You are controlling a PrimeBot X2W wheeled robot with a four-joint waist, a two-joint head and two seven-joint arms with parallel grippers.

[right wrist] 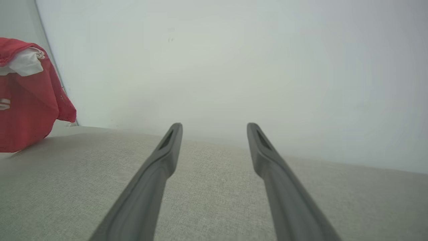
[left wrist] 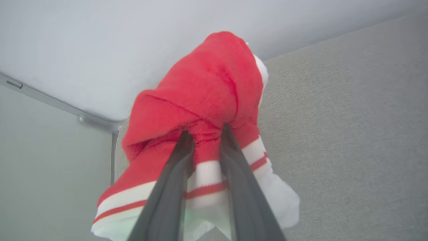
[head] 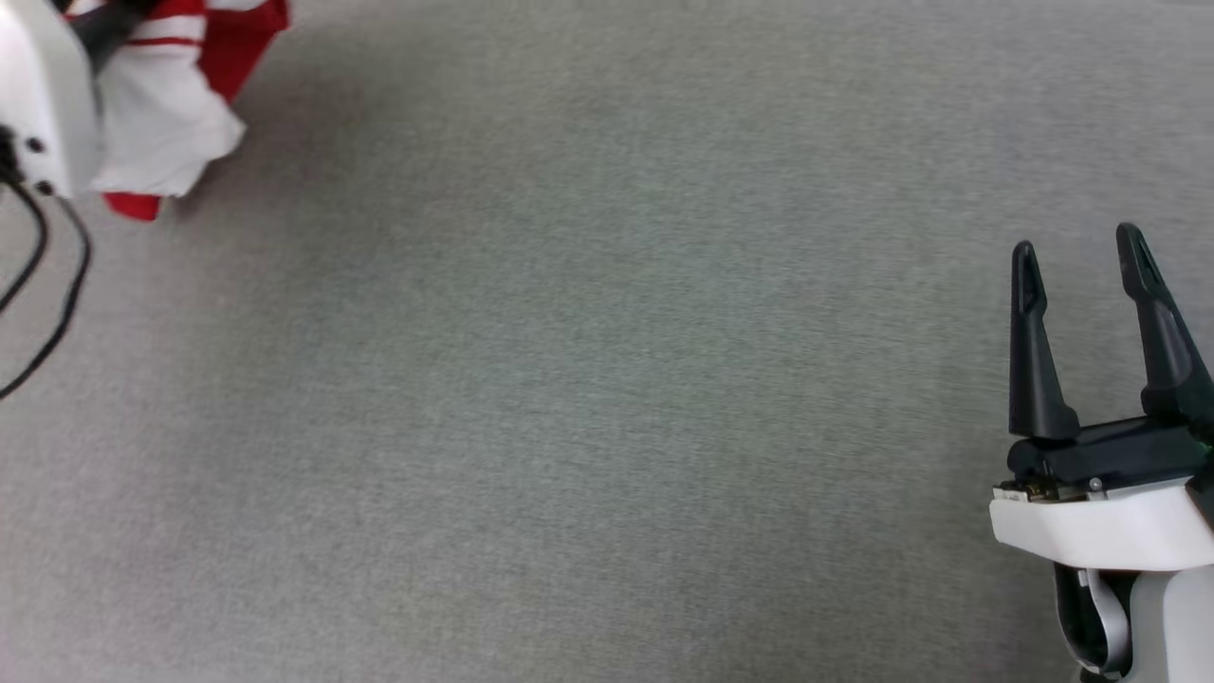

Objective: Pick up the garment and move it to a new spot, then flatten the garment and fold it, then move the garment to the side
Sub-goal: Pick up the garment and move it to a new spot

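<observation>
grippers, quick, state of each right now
left gripper: closed on the shirt
right gripper: open, holding nothing

Grey woven cloth surface (head: pixel 607 379) w/ plain pale wall (right wrist: pixel 234 67) behind, soft even light.

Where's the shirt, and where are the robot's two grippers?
shirt (left wrist: pixel 207 83): left wrist view, red bunched cloth.
left gripper (left wrist: pixel 205 131): left wrist view, between its fingertips, pinching the shirt.
right gripper (head: pixel 1076 239): head view, between its open fingertips.
</observation>
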